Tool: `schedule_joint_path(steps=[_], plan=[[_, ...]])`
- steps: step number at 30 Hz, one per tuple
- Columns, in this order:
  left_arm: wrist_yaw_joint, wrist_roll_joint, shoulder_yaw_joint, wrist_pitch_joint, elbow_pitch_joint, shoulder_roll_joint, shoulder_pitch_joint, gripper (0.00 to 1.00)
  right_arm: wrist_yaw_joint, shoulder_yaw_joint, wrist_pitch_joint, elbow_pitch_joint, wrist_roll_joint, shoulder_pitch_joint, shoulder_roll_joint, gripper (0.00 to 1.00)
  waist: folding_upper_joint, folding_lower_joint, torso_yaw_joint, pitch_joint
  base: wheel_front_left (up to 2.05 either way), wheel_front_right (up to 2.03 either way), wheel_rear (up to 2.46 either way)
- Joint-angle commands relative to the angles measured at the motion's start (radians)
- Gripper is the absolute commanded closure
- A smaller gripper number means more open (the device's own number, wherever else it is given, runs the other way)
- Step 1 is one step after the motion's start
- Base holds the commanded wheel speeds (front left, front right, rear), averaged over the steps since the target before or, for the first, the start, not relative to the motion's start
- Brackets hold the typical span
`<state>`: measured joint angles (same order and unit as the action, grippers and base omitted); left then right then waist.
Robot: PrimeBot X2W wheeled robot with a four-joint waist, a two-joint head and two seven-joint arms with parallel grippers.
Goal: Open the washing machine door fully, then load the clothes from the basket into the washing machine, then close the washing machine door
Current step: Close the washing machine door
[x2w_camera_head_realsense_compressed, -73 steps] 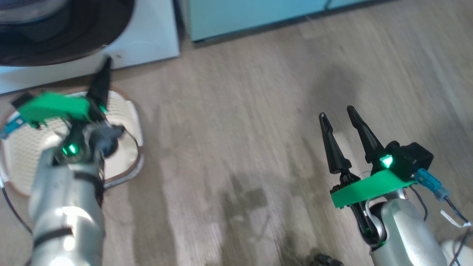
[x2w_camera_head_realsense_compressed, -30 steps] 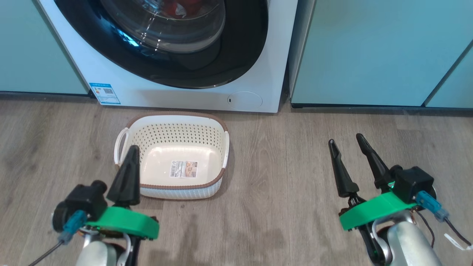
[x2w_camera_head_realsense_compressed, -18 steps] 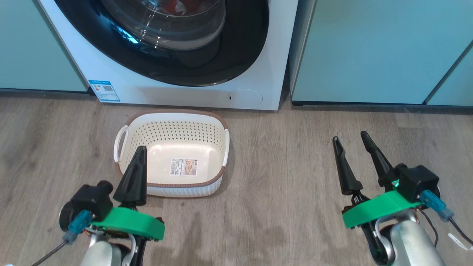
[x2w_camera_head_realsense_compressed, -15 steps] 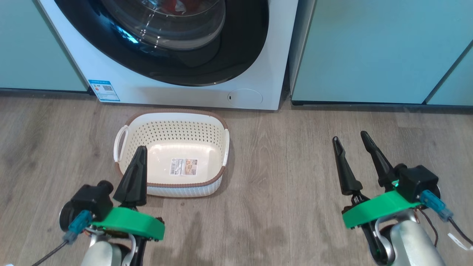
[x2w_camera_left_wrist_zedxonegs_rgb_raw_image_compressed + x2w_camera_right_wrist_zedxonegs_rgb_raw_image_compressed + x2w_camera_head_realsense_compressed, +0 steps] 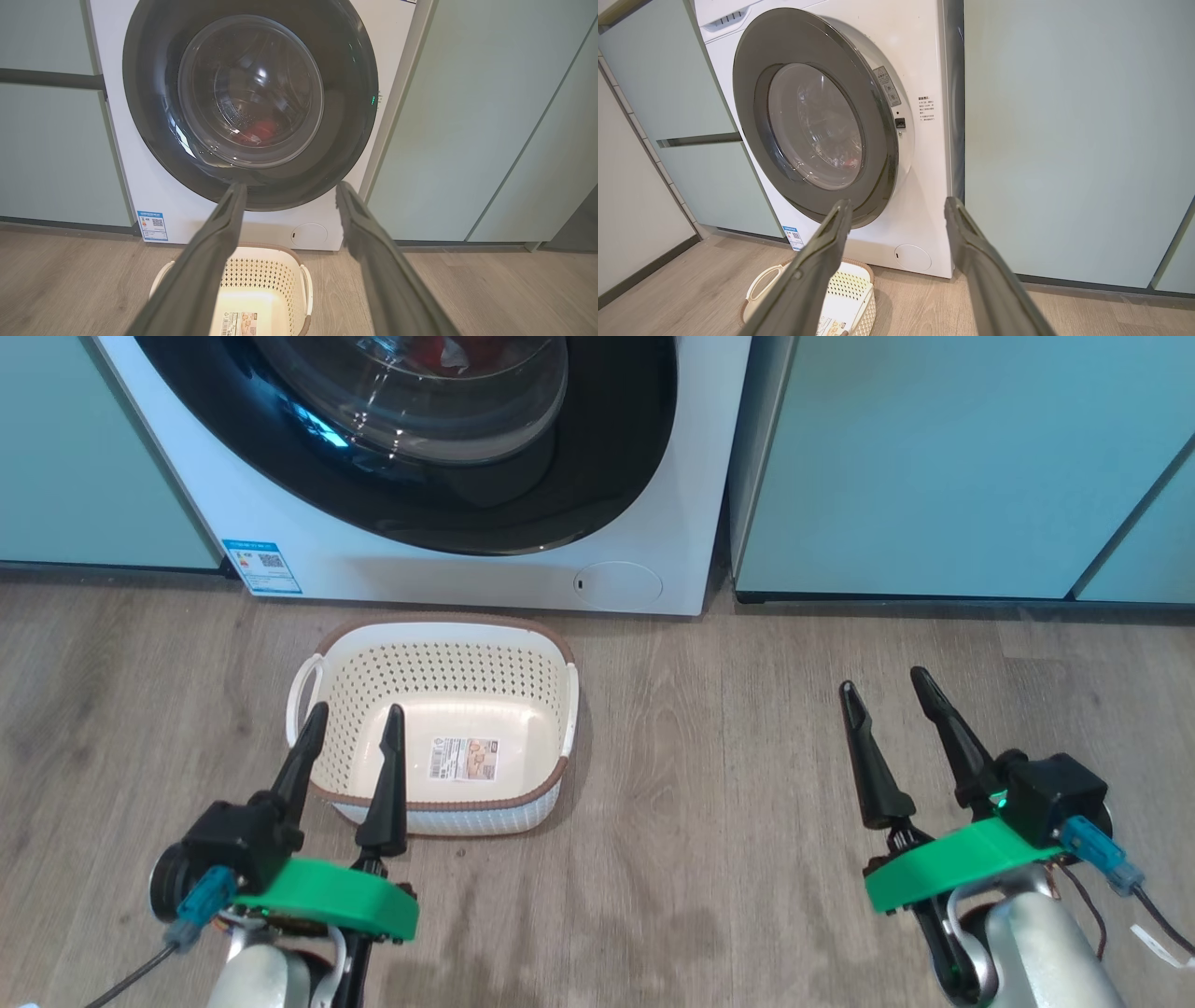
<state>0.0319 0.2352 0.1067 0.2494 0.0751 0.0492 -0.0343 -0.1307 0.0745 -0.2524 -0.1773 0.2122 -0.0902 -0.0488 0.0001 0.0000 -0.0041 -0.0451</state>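
Cream basket (image 5: 467,667) sits on the wood floor (image 5: 691,784) just before the washer (image 5: 420,579), its sticker (image 5: 464,759) showing. We note the door (image 5: 597,457) slightly ajar, with red clothes (image 5: 261,130) inside behind its glass. Our left gripper (image 5: 358,709), pinched together half a second ago, now stands spread and holds nothing, tips over the basket's near edge. Our right gripper (image 5: 882,679) hangs spread and empty as before, well apart to the right. Basket and washer have not shifted.
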Motion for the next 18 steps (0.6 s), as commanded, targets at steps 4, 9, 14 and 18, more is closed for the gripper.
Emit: schedule_joint_path(steps=[4,9,14,18], plan=[[-0.004,-0.009,-0.021,0.012,-0.032,0.001,-0.021,0.00,0.000,0.025,-0.009,0.034,-0.004,-0.025,-0.001,0.00,-0.0001,0.0000,-0.001,0.000,0.00,0.00,0.00],[-0.005,-0.013,-0.015,0.012,-0.029,0.001,-0.023,0.00,0.000,0.023,-0.009,0.038,-0.004,-0.025,-0.001,0.00,-0.0001,0.0000,0.000,-0.004,0.00,0.00,0.00],[-0.008,-0.018,-0.011,0.012,-0.031,0.001,-0.029,0.00,0.000,0.023,-0.009,0.042,0.003,-0.028,-0.001,0.00,-0.0001,0.0000,0.005,-0.016,0.00,0.00,0.00],[-0.009,-0.018,-0.005,0.012,-0.036,0.001,-0.039,0.00,0.000,0.034,-0.009,0.043,0.019,-0.037,-0.001,1.00,-0.0001,0.0000,0.014,-0.039,0.00,0.00,0.00]])
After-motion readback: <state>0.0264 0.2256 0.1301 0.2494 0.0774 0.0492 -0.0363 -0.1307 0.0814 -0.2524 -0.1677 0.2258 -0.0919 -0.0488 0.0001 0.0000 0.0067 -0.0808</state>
